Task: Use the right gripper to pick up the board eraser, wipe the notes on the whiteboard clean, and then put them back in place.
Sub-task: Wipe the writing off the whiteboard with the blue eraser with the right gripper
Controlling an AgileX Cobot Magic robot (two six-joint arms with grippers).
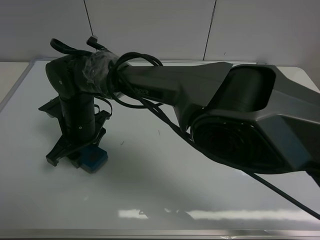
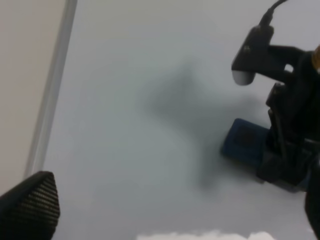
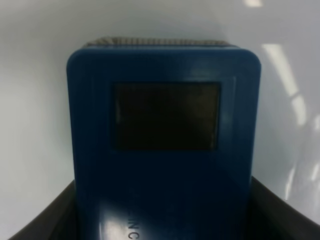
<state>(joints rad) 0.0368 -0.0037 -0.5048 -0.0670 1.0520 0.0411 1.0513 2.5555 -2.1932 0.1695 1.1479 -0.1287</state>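
Here the right gripper [image 1: 82,154] is clamped on the board eraser [image 1: 95,159], fingers pressed against both its sides. It holds the eraser down on the whiteboard [image 1: 165,200], toward 9 o'clock from the board's middle. A small dark mark [image 1: 121,143] lies at the eraser's 2 o'clock. Only one finger of the left gripper [image 2: 30,205] shows; apart or together, I cannot tell.

Right pincer [image 2: 286,152] on the board eraser [image 2: 244,142], seen from your left wrist
The blue eraser lies flat on the whiteboard [image 2: 150,90] with the dark pincer down over one end, and the silver frame [image 2: 52,92] runs alongside the beige counter [image 2: 20,75].
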